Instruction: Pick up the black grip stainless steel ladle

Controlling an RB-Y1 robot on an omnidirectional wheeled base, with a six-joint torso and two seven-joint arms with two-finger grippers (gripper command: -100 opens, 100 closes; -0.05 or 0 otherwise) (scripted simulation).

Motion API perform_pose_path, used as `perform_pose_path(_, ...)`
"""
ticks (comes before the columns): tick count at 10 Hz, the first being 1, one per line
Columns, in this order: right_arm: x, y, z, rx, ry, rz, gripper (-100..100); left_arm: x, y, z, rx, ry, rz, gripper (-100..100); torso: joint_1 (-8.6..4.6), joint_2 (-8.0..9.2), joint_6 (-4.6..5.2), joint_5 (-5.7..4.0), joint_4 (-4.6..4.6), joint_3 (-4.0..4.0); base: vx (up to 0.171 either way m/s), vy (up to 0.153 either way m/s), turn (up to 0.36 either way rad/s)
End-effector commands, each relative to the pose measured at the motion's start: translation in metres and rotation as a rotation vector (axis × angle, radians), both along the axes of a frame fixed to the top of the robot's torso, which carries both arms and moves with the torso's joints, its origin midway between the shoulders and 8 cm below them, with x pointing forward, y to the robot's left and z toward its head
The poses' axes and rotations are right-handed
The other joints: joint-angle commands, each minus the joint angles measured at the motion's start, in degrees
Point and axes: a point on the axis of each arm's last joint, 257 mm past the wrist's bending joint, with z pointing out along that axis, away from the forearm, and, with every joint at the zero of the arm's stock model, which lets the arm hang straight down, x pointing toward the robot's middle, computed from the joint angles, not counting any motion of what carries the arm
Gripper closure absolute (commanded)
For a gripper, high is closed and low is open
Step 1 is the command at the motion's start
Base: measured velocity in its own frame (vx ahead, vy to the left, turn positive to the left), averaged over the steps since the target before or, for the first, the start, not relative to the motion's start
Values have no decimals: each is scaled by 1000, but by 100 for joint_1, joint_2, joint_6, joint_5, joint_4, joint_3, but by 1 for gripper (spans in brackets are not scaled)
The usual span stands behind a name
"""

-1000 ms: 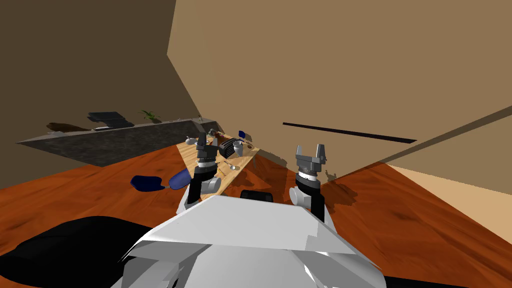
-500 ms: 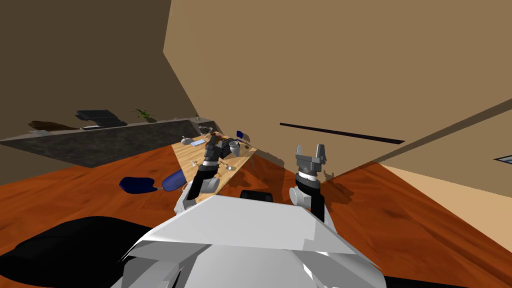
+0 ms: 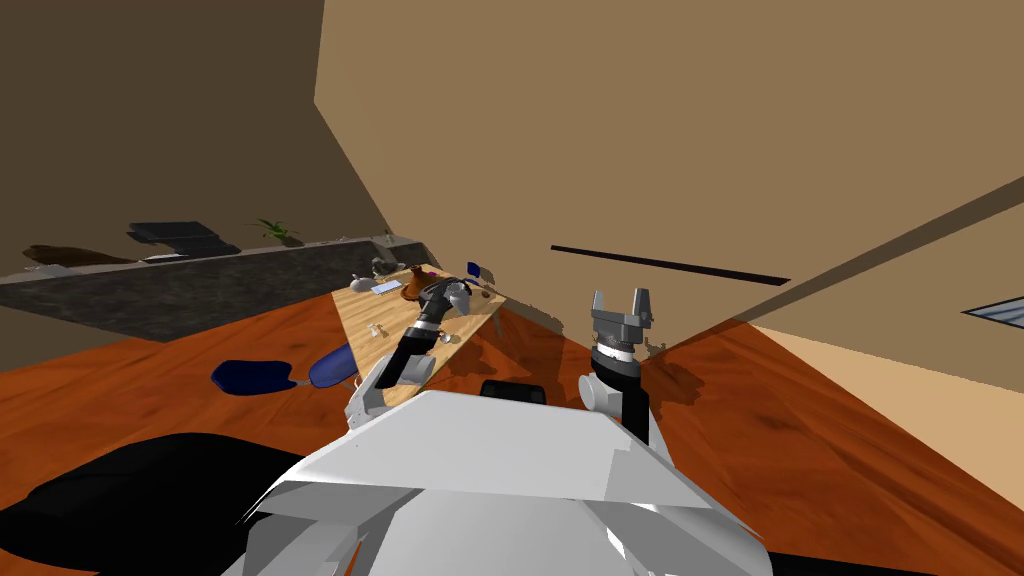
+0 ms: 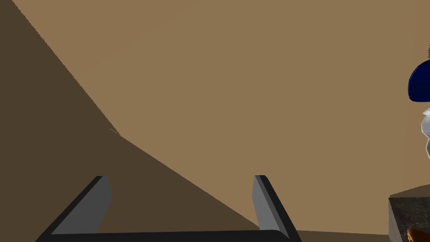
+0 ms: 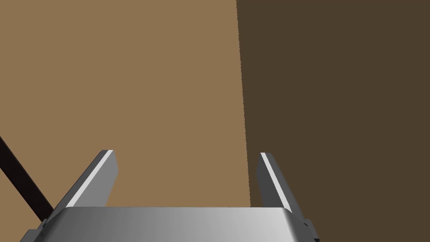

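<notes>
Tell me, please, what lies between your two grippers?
The head view shows the wooden table's edge, then bare reddish floor, between left gripper and right gripper.

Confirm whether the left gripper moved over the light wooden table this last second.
Yes: the left gripper swung right, across the light wooden table toward its right edge.

Left gripper [image 4: 181, 178] spread wide; blue shape [image 4: 420, 82], perhaps a chair, beyond.
</notes>
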Motion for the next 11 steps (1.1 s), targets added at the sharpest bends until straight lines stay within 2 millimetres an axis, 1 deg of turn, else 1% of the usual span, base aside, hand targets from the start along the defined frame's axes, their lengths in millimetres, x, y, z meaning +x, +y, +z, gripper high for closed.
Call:
perform_pose_path(1, 0, 0, 0, 0, 0, 0, 0, 7, 6, -13, 19, 36, 6, -100, 0, 0, 0, 0, 0, 0, 10, -59, -15)
perform_pose_path(2, 0, 0, 0, 0, 0, 0, 0, 16, 13, -32, 52, 100, 16, -100, 11, 3, -1, 2, 1, 2, 21, -79, -37)
perform_pose_path(3, 0, 0, 0, 0, 0, 0, 0, 16, 13, -32, 52, 100, 16, -100, 6, 0, 0, 2, 0, 0, 27, -73, -13)
perform_pose_path(5, 0, 0, 0, 0, 0, 0, 0, 29, 31, -68, 121, 217, 42, -100, 4, -1, 0, 1, 0, 0, 25, -113, -50)
perform_pose_path(6, 0, 0, 0, 0, 0, 0, 0, 30, 33, -73, 123, 236, 48, -100, -11, -4, 1, -2, -1, -2, 30, -97, -14)
perform_pose_path(7, 0, 0, 0, 0, 0, 0, 0, 36, 46, -91, 160, 297, 66, -100, -2, -3, -2, -1, -1, -2, 34, -87, -37)
perform_pose_path(8, 0, 0, 0, 0, 0, 0, 0, 36, 47, -94, 160, 307, 70, -100, 3, -4, -1, 0, -1, -2, 24, -62, -16)
perform_pose_path(9, 0, 0, 0, 0, 0, 0, 0, 41, 62, -112, 197, 370, 92, -100, 11, 0, -2, 2, 0, 0, 20, -65, -36)
perform_pose_path(10, 0, 0, 0, 0, 0, 0, 0, 41, 63, -115, 196, 380, 96, -100, 12, -1, 0, 3, 0, 0, 21, -57, -27)
perform_pose_path(11, 0, 0, 0, 0, 0, 0, 0, 45, 80, -133, 233, 443, 122, -100, 15, 1, -2, 3, 0, 1, 35, -64, -37)
